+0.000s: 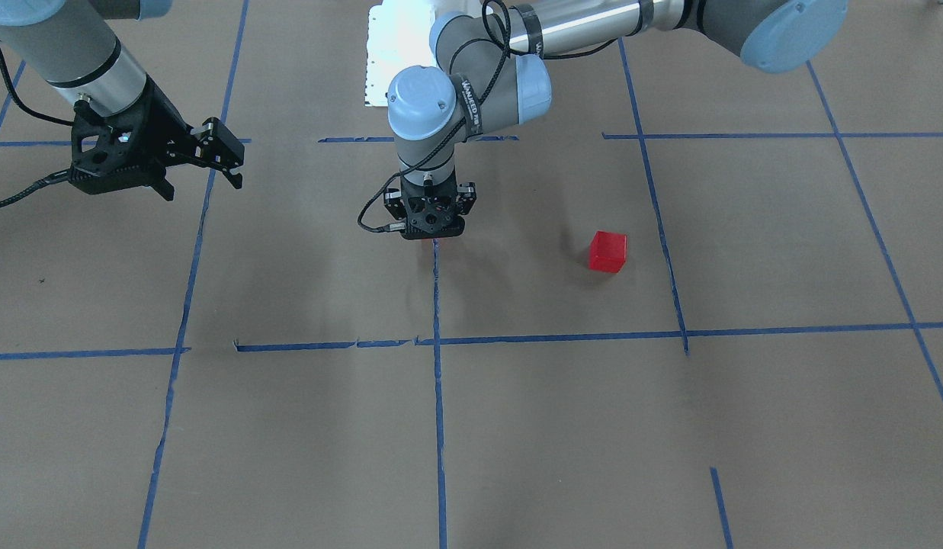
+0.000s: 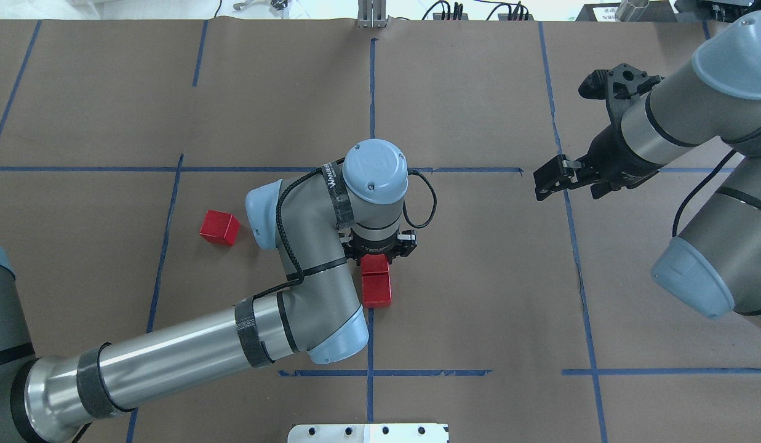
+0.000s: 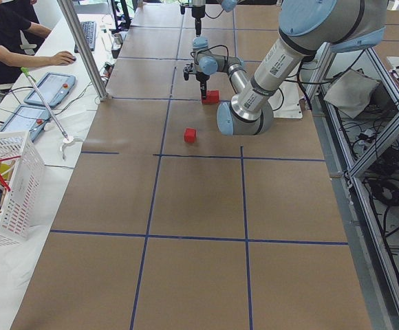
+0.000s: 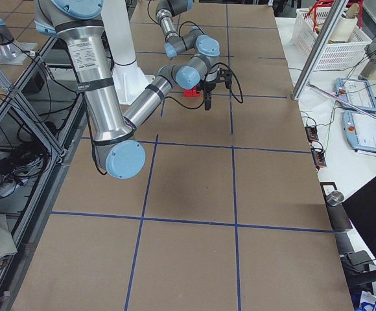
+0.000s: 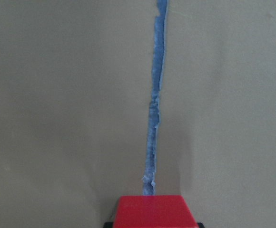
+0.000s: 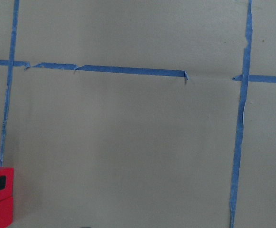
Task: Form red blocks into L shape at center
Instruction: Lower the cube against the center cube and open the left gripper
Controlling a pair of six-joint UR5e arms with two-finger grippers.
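Observation:
Two red blocks lie touching in a short row on the middle blue tape line [image 2: 371, 92] at the center. The nearer one [image 2: 376, 291] is free. My left gripper [image 2: 376, 258] points straight down and is opening to let go of the farther block [image 2: 375, 264], which fills the bottom of the left wrist view [image 5: 154, 211]. A third red block [image 2: 219, 227] sits alone to the left, also visible as the red block [image 1: 607, 252] in the front-facing view. My right gripper [image 2: 571, 183] hovers open and empty far to the right.
The white robot base plate [image 2: 368, 432] sits at the near table edge. Blue tape lines grid the brown paper. In the left side view a seated person [image 3: 7, 34], tablets and a white basket [image 3: 7, 185] are beside the table.

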